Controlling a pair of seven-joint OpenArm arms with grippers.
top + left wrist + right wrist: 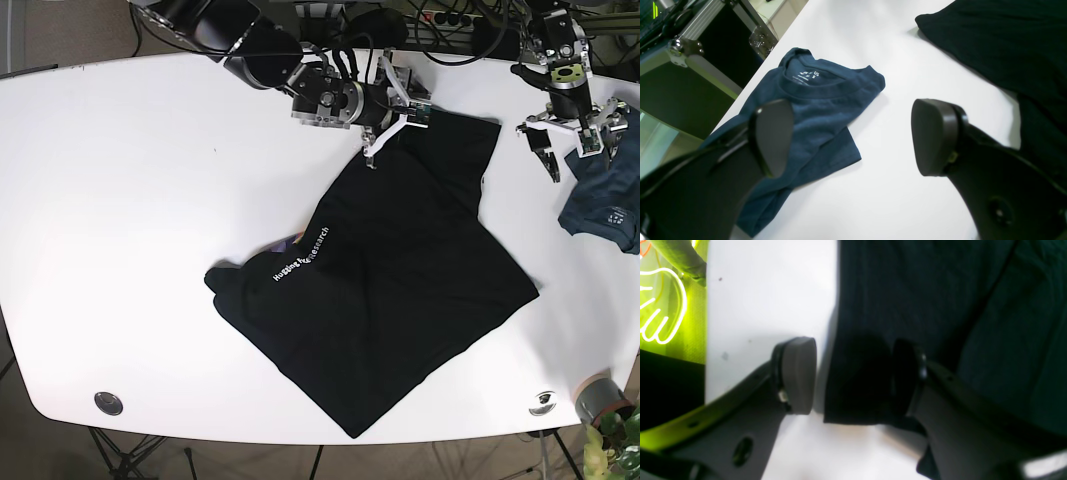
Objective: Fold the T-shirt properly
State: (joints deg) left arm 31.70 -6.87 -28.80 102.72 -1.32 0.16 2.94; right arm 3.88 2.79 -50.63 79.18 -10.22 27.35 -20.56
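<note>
The black T-shirt (400, 290) lies spread at a slant on the white table (150, 200), with white lettering near its left side. My right gripper (390, 125) is at the shirt's far corner. In the right wrist view it (853, 376) stands open, and the shirt's edge (923, 290) lies between its two fingers. My left gripper (575, 155) hovers open over bare table at the far right, holding nothing. In the left wrist view it (853, 136) sits between a blue shirt and the black T-shirt (1007, 43).
A folded blue shirt (813, 110) lies by the table's right edge (605, 210). A metal-edged black case (690, 66) stands beyond that edge. A neon sign (660, 306) glows past the far edge. A grey round object (598, 398) sits at the front right corner.
</note>
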